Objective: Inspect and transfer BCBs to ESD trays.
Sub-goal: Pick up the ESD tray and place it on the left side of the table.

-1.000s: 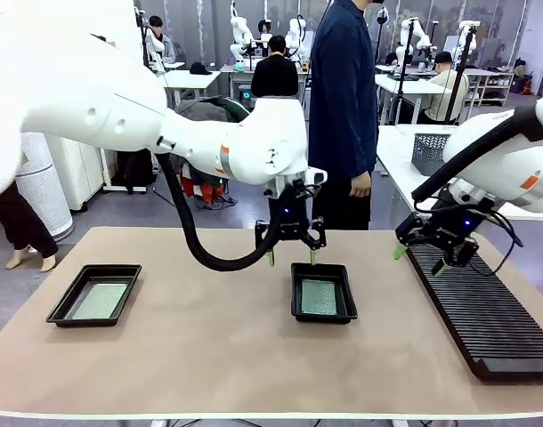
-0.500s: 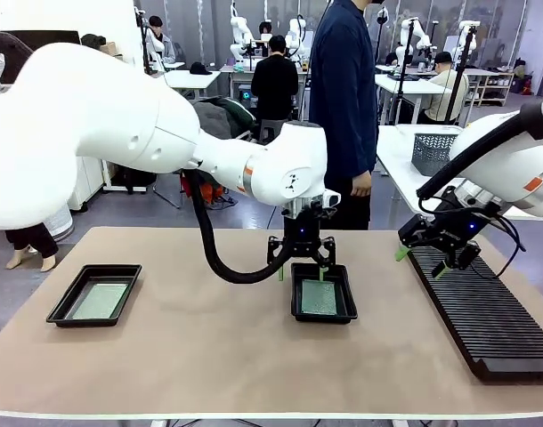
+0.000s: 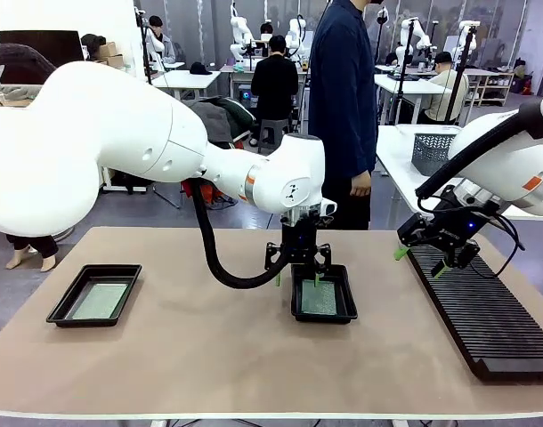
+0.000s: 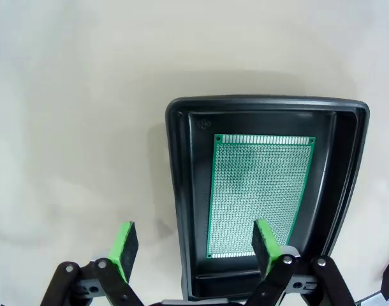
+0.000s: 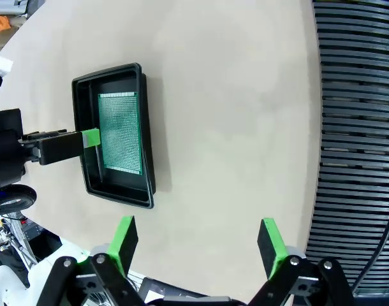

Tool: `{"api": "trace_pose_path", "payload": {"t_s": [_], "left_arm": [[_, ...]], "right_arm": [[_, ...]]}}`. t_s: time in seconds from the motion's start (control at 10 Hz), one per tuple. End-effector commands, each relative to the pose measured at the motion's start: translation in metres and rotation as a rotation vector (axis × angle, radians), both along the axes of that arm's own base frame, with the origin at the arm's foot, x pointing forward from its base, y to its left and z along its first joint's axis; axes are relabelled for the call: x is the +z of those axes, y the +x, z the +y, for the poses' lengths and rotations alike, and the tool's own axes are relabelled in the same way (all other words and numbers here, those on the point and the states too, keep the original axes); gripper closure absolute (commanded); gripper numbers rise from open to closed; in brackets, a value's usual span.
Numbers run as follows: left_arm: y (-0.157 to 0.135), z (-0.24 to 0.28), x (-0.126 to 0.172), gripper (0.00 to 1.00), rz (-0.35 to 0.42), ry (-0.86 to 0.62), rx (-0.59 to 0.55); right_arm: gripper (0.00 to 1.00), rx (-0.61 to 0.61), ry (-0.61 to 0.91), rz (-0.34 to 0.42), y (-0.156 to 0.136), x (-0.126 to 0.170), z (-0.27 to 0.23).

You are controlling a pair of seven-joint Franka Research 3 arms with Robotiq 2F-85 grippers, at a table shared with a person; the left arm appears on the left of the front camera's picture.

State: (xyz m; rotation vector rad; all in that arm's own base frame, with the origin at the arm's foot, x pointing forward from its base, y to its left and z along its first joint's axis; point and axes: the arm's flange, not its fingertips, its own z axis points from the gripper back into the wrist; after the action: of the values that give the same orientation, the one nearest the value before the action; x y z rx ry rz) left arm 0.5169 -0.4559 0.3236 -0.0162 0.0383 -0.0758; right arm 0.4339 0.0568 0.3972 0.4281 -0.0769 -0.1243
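Beige tabletop [image 3: 209,347]: left claw [image 3: 297,277] spread astride ESD tray's [image 3: 324,311] rim, right claw [image 3: 421,260] spread above rack [image 3: 485,320].

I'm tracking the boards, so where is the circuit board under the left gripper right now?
The BCB lies flat in the middle ESD tray in the front view, with the open left gripper straddling that tray's left wall.

no readable text, labels or numbers anywhere. only a small embossed mark in the corner of the tray [image 4: 201,121] floor, too small to make out. the board [image 4: 258,194] in it shows a plain hole grid, no print legible.
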Motion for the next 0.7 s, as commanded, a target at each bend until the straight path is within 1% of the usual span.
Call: {"api": "trace_pose_path", "payload": {"t_s": [0.0, 0.4, 0.5, 0.6], "left_arm": [[0.003, 0.0006, -0.0001, 0.04, -0.012, 0.022, 0.016], [0.0063, 0.0028, -0.0029, 0.04, -0.013, 0.044, 0.019], [0.0071, 0.0031, -0.0034, 0.11, -0.013, 0.045, 0.02], [0.0073, 0.0044, -0.0032, 0.12, -0.019, 0.041, 0.019]], "right_arm": [[0.0, -0.015, -0.021, 0.01, 0.0007, 0.0015, 0.0006], [0.0, -0.015, -0.021, 0.01, 0.0007, 0.0015, 0.0006], [0.0, -0.015, -0.021, 0.01, 0.0007, 0.0015, 0.0006], [0.0, -0.015, -0.021, 0.01, 0.0007, 0.0015, 0.0006]]}}
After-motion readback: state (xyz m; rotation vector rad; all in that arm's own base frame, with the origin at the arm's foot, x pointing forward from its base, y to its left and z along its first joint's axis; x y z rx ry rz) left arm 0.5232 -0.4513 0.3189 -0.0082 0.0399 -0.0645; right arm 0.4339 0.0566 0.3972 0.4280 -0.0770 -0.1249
